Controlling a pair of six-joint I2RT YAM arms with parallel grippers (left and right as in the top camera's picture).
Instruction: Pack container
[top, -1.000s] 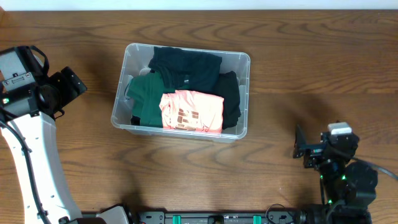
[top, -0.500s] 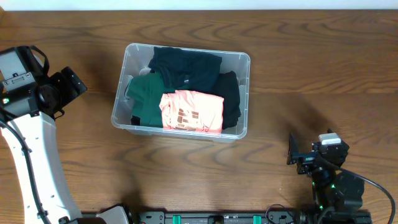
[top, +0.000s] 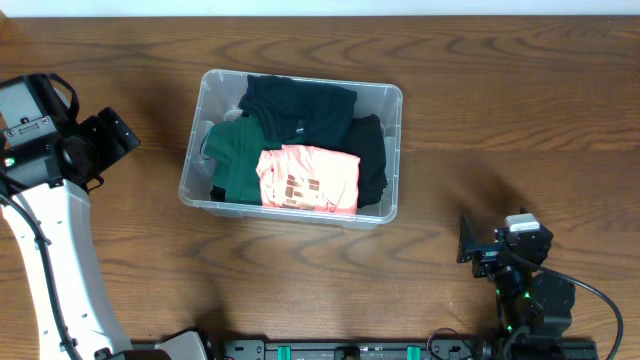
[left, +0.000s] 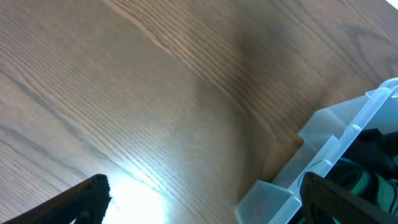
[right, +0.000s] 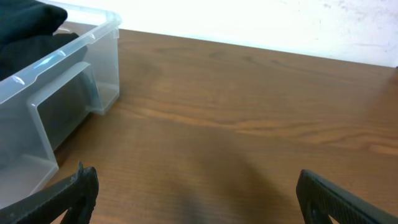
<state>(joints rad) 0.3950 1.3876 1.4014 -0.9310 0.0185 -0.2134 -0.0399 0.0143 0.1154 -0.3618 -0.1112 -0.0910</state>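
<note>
The clear plastic container sits at the middle of the table. It holds folded clothes: a black garment at the back and right, a dark green one at the left, a pink one in front. My left gripper is open and empty, left of the container; the container's corner shows in the left wrist view. My right gripper is open and empty, low at the front right; the container's end shows in the right wrist view.
The wooden table runs around the container on all sides. A black rail with green parts lies along the front edge. A pale wall stands behind the table's far edge in the right wrist view.
My right arm has drawn back toward the front edge and slightly left. The left arm, the container and the clothes have not moved.
</note>
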